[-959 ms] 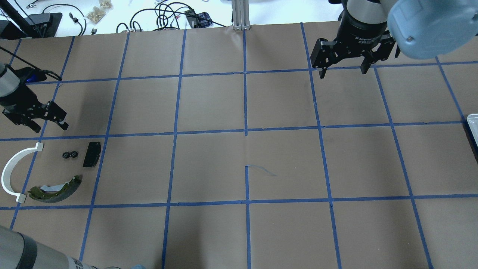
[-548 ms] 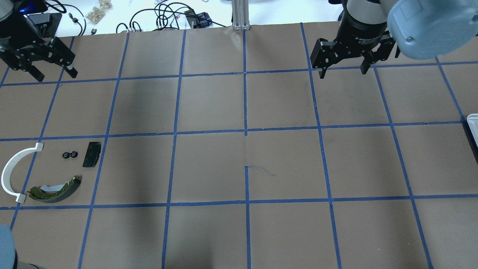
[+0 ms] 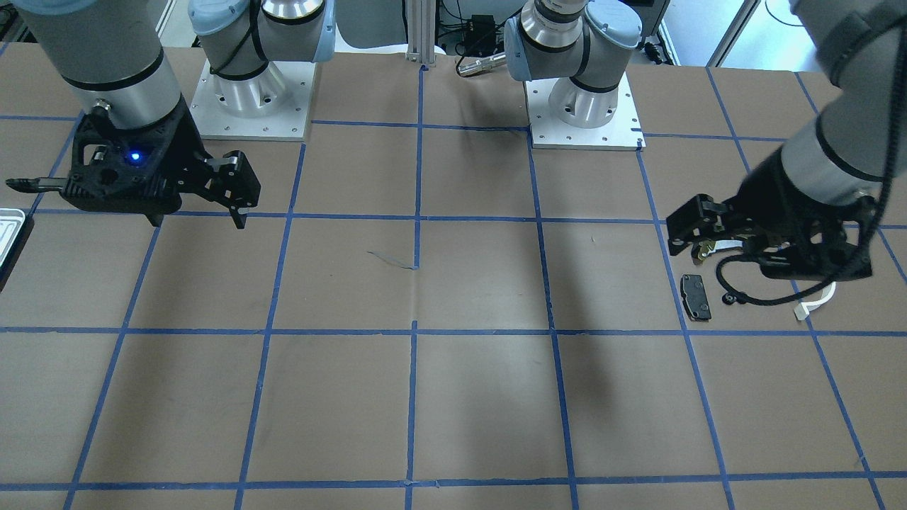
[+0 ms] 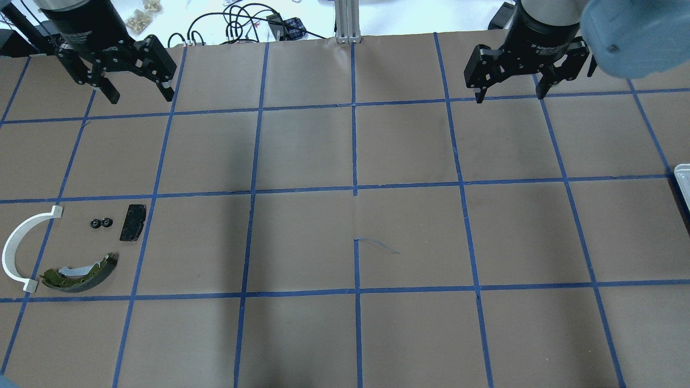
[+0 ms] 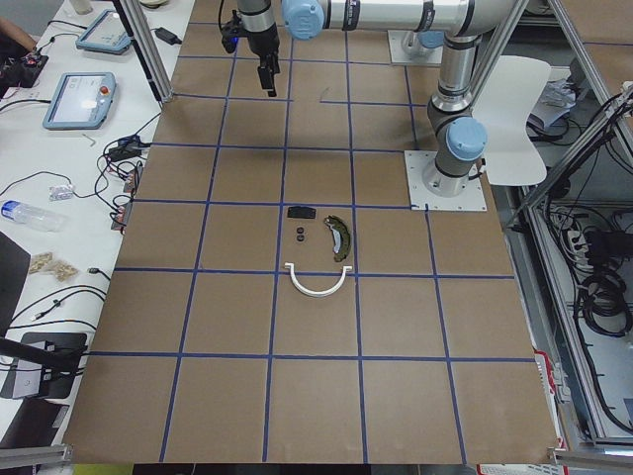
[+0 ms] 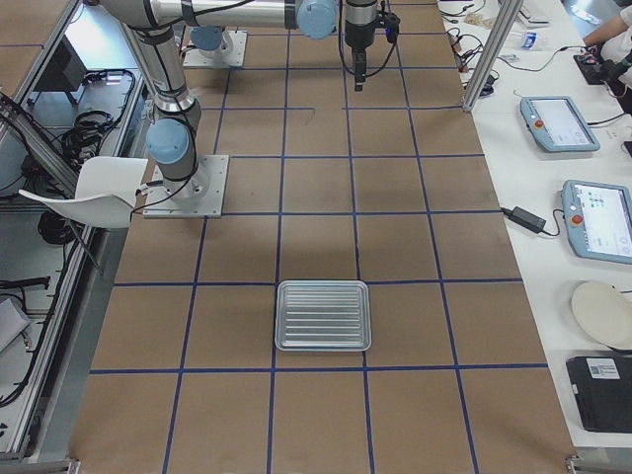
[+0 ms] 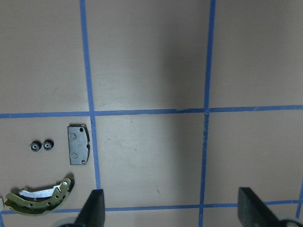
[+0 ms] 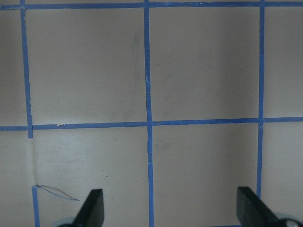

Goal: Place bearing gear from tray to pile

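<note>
Bearing gear (image 4: pixel 107 221) beside black pad (image 4: pixel 132 222), left pincer (image 4: pixel 142 98) and right pincer (image 4: pixel 509 97) agape

Robotics lab — tape-gridded table (image 4: pixel 302 156), teach pendants (image 6: pixel 559 122), loose cables (image 4: pixel 237 19).

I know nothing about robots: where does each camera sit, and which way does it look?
Overhead: behind the robot, looking forward and down; shows left gripper and right gripper.
Front-facing: across the table, facing the robot; both arms, its left on picture's right.
Exterior left: table's end, looking along it; left arm, brake shoe.
Exterior right: opposite end; right arm, tray.
Left wrist: down past its fingertips at black pad.
Right wrist: down at taped paper.
Shared: overhead and left wrist both show black pad and brake shoe.
</note>
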`<state>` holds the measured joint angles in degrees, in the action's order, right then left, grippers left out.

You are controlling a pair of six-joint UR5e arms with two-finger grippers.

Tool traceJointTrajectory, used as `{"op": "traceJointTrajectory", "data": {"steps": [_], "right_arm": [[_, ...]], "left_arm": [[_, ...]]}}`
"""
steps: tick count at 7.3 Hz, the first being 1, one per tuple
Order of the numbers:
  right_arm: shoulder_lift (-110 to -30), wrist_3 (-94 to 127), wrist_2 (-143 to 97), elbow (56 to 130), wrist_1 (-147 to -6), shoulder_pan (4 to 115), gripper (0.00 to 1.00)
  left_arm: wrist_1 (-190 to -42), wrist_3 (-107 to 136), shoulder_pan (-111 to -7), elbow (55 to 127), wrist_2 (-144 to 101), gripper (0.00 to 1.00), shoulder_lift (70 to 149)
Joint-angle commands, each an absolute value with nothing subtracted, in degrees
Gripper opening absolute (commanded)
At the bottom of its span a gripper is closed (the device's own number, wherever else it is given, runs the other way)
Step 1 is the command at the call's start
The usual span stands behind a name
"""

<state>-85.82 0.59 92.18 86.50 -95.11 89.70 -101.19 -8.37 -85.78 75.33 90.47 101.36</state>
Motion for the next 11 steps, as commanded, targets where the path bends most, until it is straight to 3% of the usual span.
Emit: {"op": "traceJointTrajectory", "data": {"steps": [1, 4, 11], "right_arm": [[-86.92, 0.79, 92.2, 85.87, -94.74, 89.91, 1.0], [-85.96, 0.52, 91.93, 85.87, -95.53, 89.91, 1.0], [-86.48, 1.23, 91.67, 86.75, -94.66, 89.74, 1.0]], "left_arm": [[-100.9, -8.34, -89.11, 80.3, 90.53, 1.0, 98.19], [-98.63, -8.17, -89.03, 87.25, 90.62, 1.0, 92.48], [-97.91, -8.61, -88.33, 89.3, 90.7, 1.0, 89.12]]}}
